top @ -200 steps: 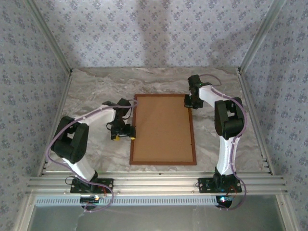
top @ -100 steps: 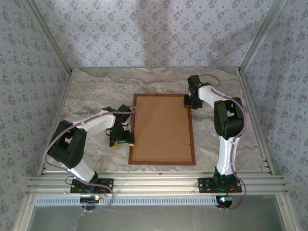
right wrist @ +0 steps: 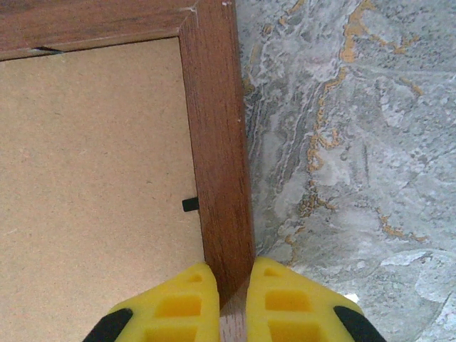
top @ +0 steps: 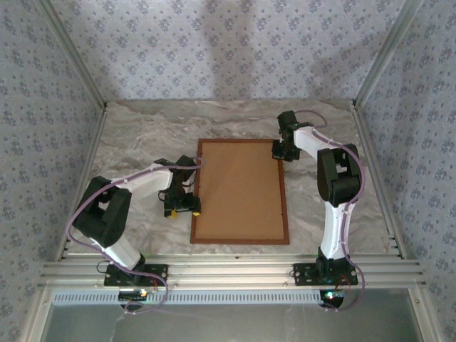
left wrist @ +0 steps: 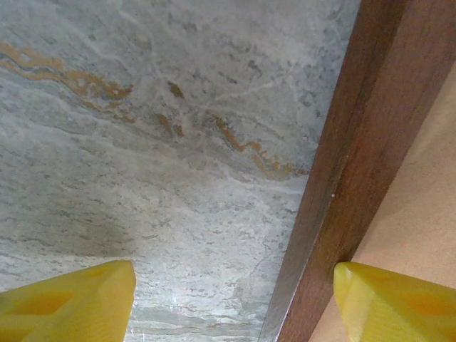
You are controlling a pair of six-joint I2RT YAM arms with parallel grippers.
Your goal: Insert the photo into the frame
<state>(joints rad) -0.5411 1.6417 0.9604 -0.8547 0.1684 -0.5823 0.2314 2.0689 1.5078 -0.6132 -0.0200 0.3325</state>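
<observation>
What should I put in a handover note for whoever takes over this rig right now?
Right gripper: fingers shut on the frame's right bar near its far corner.
Left gripper: open, fingers straddling the frame's left bar, not gripping.
The frame lies flat on the table, a brown backing board filling its opening.
Done: backing board looks seated; whether the photo lies under it cannot be told.
Left: confirm the photo is in, then release.

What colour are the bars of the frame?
The frame is reddish-brown wood, clearest in the right wrist view.
</observation>
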